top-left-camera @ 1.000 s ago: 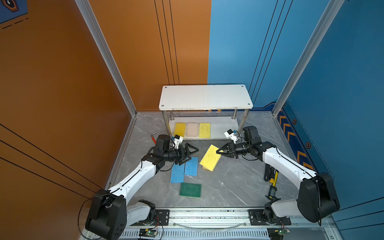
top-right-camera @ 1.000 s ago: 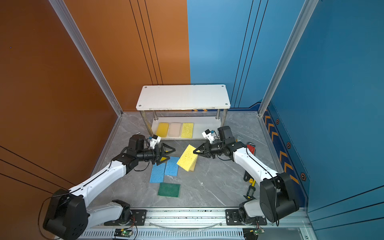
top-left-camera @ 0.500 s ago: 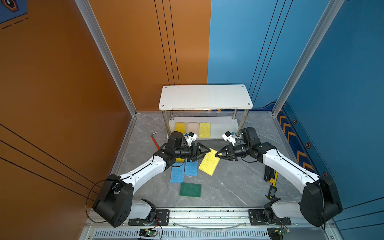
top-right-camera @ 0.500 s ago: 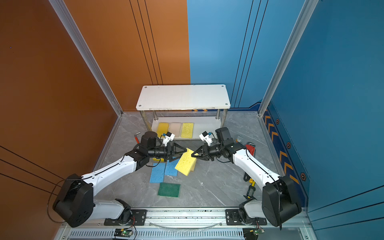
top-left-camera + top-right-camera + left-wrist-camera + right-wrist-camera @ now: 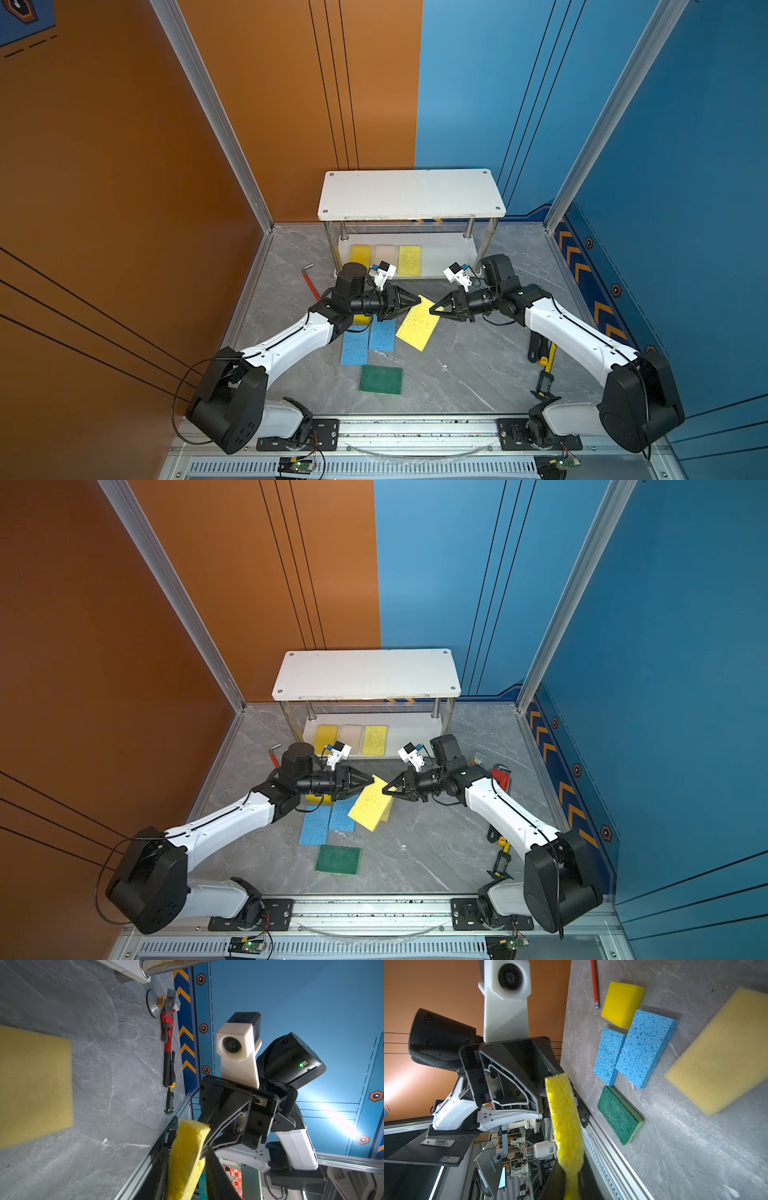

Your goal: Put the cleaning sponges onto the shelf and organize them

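- The step in hand looks like a mid-air hand-over. A yellow porous rectangular sponge (image 5: 417, 330) hangs tilted above the floor, just in front of the two-tier white-board shelf with chrome posts (image 5: 411, 193).
- The right gripper (image 5: 432, 309) is clamped on that sponge's edge. The right wrist view shows the foam pinched thin between its jaws.
- The left gripper (image 5: 414, 300) meets the same sponge at the corner nearest the shelf. In the left wrist view its fingers (image 5: 217, 1178) stand either side of the foam with a gap still showing, so it is still closing on it.
- The shelf's lower board carries a row of three at the end on the left arm's side: a bright yellow smooth sponge (image 5: 360, 254), a cream-pink sponge (image 5: 384, 254) and a second yellow porous sponge (image 5: 409, 260). The rest of that board and the top board are bare.
- On the floor in front of the shelf lie two blue porous sponges (image 5: 354, 348) side by side. A dark green scouring sponge (image 5: 380, 379) sits farther from the shelf.
- A bright yellow block sponge (image 5: 623, 1003) lies partly under the left arm, and a tan flat sponge (image 5: 720, 1053) lies beneath the held one.
- Next, one gripper must let go only once the other's pinch is secure. The holder then levels the sponge and slides it under the top board beside the row, clear of the front post.
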Tool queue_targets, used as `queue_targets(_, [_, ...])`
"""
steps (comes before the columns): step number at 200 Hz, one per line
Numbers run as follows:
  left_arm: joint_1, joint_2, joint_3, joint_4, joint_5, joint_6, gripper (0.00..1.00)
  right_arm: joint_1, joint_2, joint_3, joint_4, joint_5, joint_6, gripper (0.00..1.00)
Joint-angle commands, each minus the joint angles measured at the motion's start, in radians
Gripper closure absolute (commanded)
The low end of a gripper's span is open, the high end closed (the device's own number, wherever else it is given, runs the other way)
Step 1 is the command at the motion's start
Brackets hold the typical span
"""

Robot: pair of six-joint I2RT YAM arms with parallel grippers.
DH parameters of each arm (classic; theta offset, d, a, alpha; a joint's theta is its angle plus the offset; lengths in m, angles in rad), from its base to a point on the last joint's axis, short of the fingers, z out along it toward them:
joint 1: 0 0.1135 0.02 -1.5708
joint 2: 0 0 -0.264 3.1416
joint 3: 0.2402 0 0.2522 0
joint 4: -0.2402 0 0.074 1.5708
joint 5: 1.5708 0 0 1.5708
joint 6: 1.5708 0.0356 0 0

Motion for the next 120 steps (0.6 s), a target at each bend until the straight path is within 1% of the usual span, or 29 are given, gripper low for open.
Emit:
queue_targets(1, [-0.012,-0.004,-0.011,0.030,0.012,0.005,0.77,0.011,0.020,0.018,-0.018,-0.002,-0.023,0.89])
queue_targets(29, [-0.012,0.001,-0.005,0.031,0.007,0.005,0.86,0.011,0.024,0.019,-0.016,0.001,-0.025,0.89])
queue_targets(41, [-0.012,0.003,-0.004,0.031,0.005,0.006,0.91,0.011,0.026,0.018,-0.016,0.003,-0.024,0.86])
queue_targets(67, [-0.012,0.007,-0.001,0.031,-0.012,0.007,0.92,0.004,0.022,0.019,-0.016,0.008,-0.015,0.66])
queue_targets(85, [-0.010,0.001,-0.002,0.031,-0.054,0.000,0.92,-0.021,-0.001,0.014,-0.015,0.017,0.002,0.51])
queue_targets(102, [-0.012,-0.014,-0.007,0.038,-0.141,-0.030,0.94,-0.064,-0.035,0.000,-0.002,0.029,0.036,0.44])
queue_targets(110, [-0.014,-0.016,-0.015,0.066,-0.183,-0.058,0.93,-0.082,-0.056,-0.019,0.034,0.032,0.074,0.42])
queue_targets(120, [-0.015,-0.014,-0.028,0.116,-0.236,-0.106,0.94,-0.106,-0.087,-0.056,0.119,0.040,0.153,0.40])
